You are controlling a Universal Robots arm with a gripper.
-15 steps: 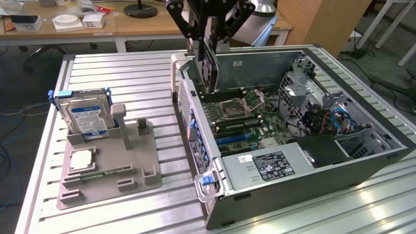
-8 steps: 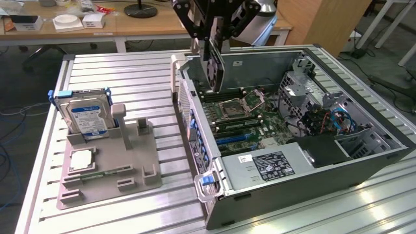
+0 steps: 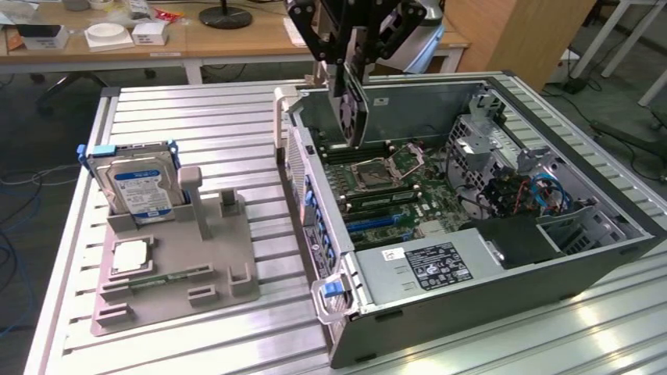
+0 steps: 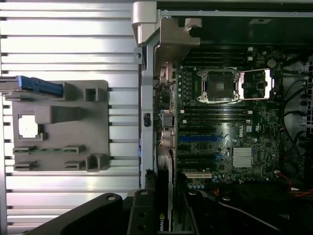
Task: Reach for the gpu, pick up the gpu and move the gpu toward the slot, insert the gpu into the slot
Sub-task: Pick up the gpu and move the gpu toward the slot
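1. Up over the open computer case [image 3: 501,301], hanging there with the pincer [image 3: 349,69] pinching the gpu [image 3: 354,109] by its upper edge. Jaws pressing onto the card, definitely gripping, not spread.
2. Holding the gpu upright on its edge, with the round fan showing toward the exterior camera and the lower edge pointing down at the motherboard [image 3: 417,199].
3. Floating the card clear of the board, not touching anything down there. Hovering on the side of the case toward the exterior view's left.
4. Not yet seating anything. Looking at the slot [image 3: 367,224], the long blue strip, lying apart from the card between the square processor socket [image 3: 377,173] and the grey power supply box [image 3: 427,266].
5. Peeking through the wrist view: seeing the gpu [image 4: 164,196] edge-on in the pincer [image 4: 164,218], the slot [image 4: 198,138] lying on the motherboard [image 4: 254,132] apart from the card, and the processor socket [image 4: 217,85] farther along.
6. Also noticing a grey holder [image 3: 208,273] on the slatted metal worktop [image 3: 208,125], to the exterior view's left of the case. Carrying a hard drive [image 3: 140,187] standing upright and a small square silver chip [image 3: 130,256] lying flat, both well apart from the pincer.
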